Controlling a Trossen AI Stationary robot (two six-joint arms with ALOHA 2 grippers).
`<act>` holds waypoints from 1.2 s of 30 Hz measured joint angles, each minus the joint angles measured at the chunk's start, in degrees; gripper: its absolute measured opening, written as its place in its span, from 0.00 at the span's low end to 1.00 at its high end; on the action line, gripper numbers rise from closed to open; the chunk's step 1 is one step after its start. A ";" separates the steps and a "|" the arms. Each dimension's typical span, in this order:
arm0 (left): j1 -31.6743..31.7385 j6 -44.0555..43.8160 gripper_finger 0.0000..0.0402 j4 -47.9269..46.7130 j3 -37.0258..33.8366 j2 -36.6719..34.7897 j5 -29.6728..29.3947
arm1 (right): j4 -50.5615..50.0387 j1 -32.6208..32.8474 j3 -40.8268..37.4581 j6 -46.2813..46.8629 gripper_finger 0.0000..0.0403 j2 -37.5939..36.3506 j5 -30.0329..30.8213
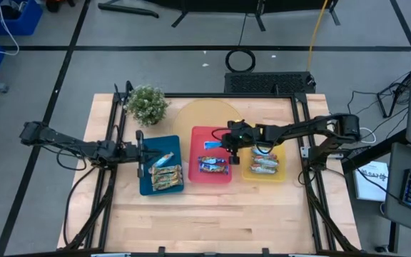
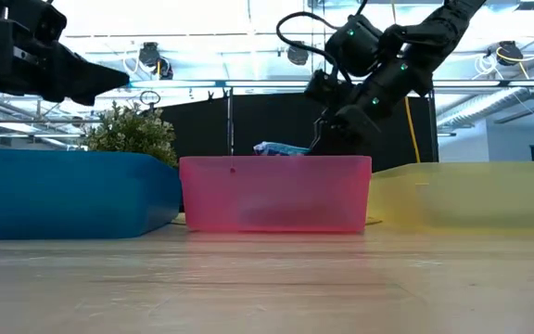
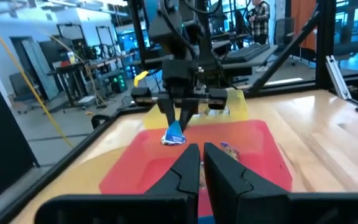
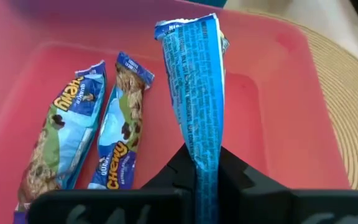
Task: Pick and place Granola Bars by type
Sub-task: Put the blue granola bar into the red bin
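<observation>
My right gripper [image 1: 230, 144] hangs over the far part of the red tray [image 1: 200, 135] and is shut on a bright blue granola bar [image 4: 194, 74]. Two more blue bars [image 4: 92, 140] lie flat on the red tray's floor. The blue tray [image 1: 148, 187] holds tan-gold bars [image 1: 167, 177] and one silvery bar [image 1: 164, 158]. The yellow tray [image 1: 281, 175] holds several bars [image 1: 264, 164]. My left gripper [image 3: 201, 163] hovers shut over the blue tray's left part, touching nothing. My right gripper pinches the blue bar by one end [image 4: 207, 163] between its two fingers [image 3: 166, 106], coming from above and pointing down. The bar sticks out to the left from the fingers [image 3: 174, 134], about level, its free end [image 4: 185, 28] above the red tray's rim.
A small potted plant [image 1: 147, 104] stands at the table's far left, behind the blue tray. A round woven mat [image 1: 207, 116] lies under the far edge of the red and yellow trays. Bare wood [image 1: 212, 218] stretches along the near side.
</observation>
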 joint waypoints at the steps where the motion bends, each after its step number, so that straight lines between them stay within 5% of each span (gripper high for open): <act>1: 0.00 0.56 0.08 0.23 0.00 0.00 -0.01 | 0.07 0.00 0.00 0.59 0.06 0.02 0.00; 14: 0.06 3.83 0.08 3.57 0.00 0.00 -0.02 | 4.21 0.33 0.00 8.46 0.03 0.02 0.02; 20: 0.07 5.17 0.08 3.54 0.00 -0.02 0.04 | 6.19 1.60 0.00 10.47 0.10 0.06 0.06; 31: 0.07 5.60 0.08 3.50 0.00 0.00 0.04 | 10.09 1.97 -0.02 11.09 0.03 8.37 0.16; 36: 0.07 5.93 0.08 3.46 0.00 0.00 0.03 | 9.76 1.19 0.00 11.87 0.09 9.01 0.22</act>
